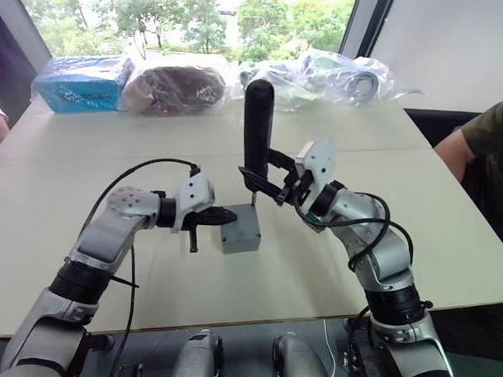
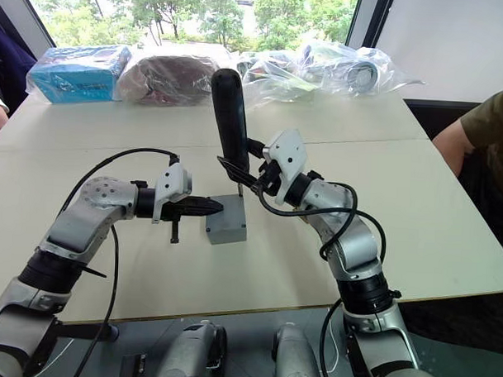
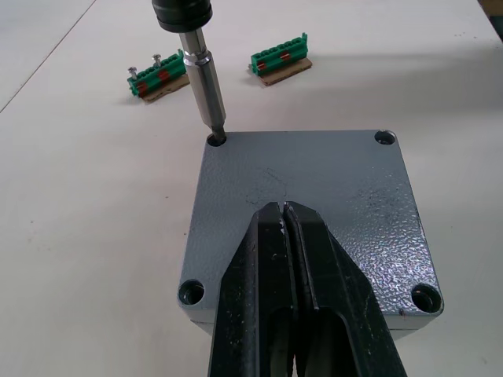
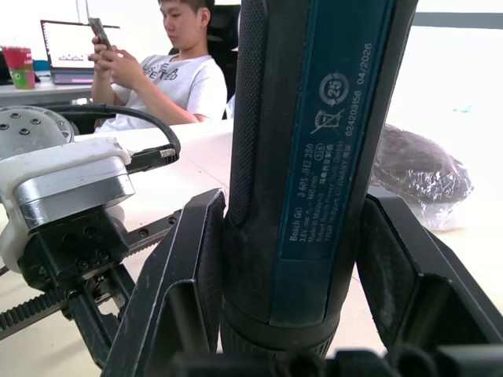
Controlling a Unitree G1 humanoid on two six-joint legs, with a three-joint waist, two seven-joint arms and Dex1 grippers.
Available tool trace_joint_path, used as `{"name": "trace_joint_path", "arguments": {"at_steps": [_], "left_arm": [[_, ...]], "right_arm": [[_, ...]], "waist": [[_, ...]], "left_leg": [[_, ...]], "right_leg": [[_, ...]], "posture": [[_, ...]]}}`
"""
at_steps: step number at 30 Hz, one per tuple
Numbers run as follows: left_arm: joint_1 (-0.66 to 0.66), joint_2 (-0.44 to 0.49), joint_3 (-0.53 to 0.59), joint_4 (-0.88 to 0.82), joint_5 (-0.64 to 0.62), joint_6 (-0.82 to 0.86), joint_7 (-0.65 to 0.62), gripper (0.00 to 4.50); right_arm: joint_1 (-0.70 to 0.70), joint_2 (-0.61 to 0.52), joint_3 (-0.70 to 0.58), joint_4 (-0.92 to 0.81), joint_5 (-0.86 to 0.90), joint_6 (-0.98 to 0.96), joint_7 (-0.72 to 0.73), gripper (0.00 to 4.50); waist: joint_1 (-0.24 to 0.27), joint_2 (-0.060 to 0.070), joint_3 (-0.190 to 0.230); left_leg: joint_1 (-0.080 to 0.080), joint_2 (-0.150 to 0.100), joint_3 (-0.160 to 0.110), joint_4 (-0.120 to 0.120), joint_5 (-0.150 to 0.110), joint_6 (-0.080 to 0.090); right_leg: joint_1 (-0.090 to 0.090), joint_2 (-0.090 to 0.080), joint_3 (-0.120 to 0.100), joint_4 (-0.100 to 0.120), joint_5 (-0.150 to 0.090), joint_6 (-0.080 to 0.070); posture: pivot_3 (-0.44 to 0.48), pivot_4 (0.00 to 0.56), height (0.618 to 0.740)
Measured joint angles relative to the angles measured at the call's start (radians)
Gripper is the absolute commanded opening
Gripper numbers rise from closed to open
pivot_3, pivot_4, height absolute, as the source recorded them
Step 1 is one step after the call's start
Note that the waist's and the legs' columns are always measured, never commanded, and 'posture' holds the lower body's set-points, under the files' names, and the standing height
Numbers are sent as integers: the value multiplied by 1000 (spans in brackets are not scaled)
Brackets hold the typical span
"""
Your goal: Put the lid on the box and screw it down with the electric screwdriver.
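My left fingers [image 3: 284,216] are pressed together with nothing between them, and their tips rest flat on top of the lid [image 3: 314,196]. The lid sits on the box [image 1: 241,230], which stands on the pale surface [image 1: 315,273] between my two arms. My right fingers [image 4: 196,259] are clenched around the electric screwdriver [image 1: 258,127], one on each side of its dark body. The tool stands nearly upright above the box, and its metal bit [image 3: 206,90] goes down into the screw hole at one corner of the lid. The other three corner holes of the lid are visible in the left wrist view, but I cannot tell if screws are inside them. Two small green blocks [image 3: 279,64] lie on the surface beyond the box, well apart from it. At the far edge of the surface I see a blue package [image 1: 80,83] and several clear plastic bags [image 1: 321,75]. In the right wrist view, a person [image 4: 157,71] sits at another desk and holds a phone.
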Motion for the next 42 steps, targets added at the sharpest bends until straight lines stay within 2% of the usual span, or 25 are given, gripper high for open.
{"name": "trace_joint_path", "arguments": {"at_steps": [16,26,29,32,42], "left_arm": [[1,0,0,-1,0,1,2,0],[2,0,-3,-1,2,9,4,0],[3,0,-8,-1,2,14,9,0],[5,0,-13,-1,9,17,14,0],[22,-1,-15,-2,13,19,18,0]], "right_arm": [[-29,3,7,37,-5,-2,18,1888],[-23,-31,15,-43,12,126,24,1888],[-38,-47,24,-51,4,180,13,1888],[-45,-50,39,-51,-1,214,3,1888],[-63,-49,38,-53,4,306,-37,1888]], "waist": [[0,0,0],[0,-2,-4],[0,-3,-6],[-1,-3,-8],[0,-5,-27]], "left_leg": [[0,0,0,0,0,0],[2,0,0,0,0,0],[6,1,0,-1,0,0],[16,1,0,-4,-1,1],[17,3,-1,-4,-1,1]], "right_leg": [[0,0,0,0,0,0],[2,0,0,0,0,0],[5,0,0,-1,0,-1],[16,0,0,-4,-3,-4],[17,-1,0,-4,-5,-7]], "posture": [[0,150,740],[0,150,740],[0,150,740],[0,150,740],[0,150,740]]}}
